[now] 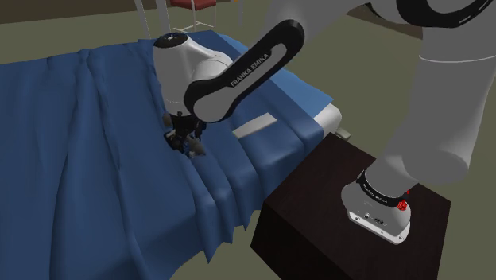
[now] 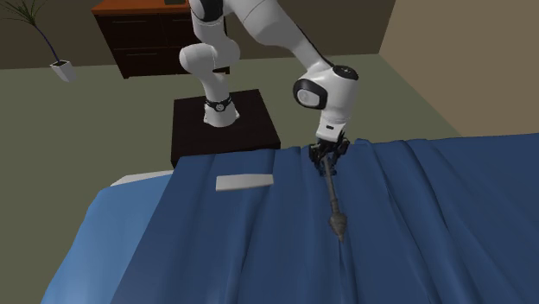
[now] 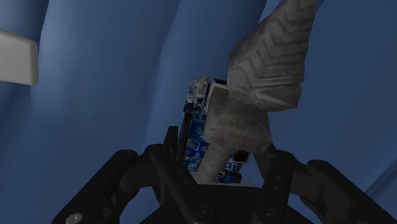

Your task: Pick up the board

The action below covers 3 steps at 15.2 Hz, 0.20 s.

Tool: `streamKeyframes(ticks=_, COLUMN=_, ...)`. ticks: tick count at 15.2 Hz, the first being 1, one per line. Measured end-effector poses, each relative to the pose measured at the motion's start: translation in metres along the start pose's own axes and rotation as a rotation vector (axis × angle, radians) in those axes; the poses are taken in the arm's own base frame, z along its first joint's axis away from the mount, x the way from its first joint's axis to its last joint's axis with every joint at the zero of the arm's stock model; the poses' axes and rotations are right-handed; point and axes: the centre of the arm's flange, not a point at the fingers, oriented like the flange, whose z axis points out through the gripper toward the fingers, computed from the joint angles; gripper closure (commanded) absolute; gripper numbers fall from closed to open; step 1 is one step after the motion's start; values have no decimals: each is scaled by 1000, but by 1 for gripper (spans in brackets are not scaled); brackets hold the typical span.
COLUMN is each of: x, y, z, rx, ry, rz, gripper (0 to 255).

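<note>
A small blue circuit board (image 3: 194, 127) lies flat between my gripper's (image 3: 222, 151) black fingers, which are shut on it. A grey ridged tool (image 3: 261, 76) lies right against the board and runs away from the fingers. In the shoulder view the gripper (image 1: 184, 141) points down at the blue bedcover (image 1: 79, 159), with bits of the blue board (image 1: 191, 145) showing at its tip. Seen from the second exterior view, the gripper (image 2: 326, 158) sits at the cover's far edge and the grey tool (image 2: 335, 212) stretches out from it over the cloth.
A flat white piece (image 2: 244, 181) lies on the cover beside the gripper (image 1: 254, 126). The dark stand (image 1: 318, 207) is close to the bed's edge. A wooden dresser (image 2: 138, 34) and a potted plant (image 2: 60, 65) stand behind the arm.
</note>
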Motion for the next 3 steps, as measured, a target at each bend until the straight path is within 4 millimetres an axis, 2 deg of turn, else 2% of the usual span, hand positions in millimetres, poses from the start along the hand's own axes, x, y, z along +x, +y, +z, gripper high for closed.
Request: streamKeyframes(ticks=3, x=2, y=1, z=-14, rx=0, ry=0, rz=0, gripper=255)
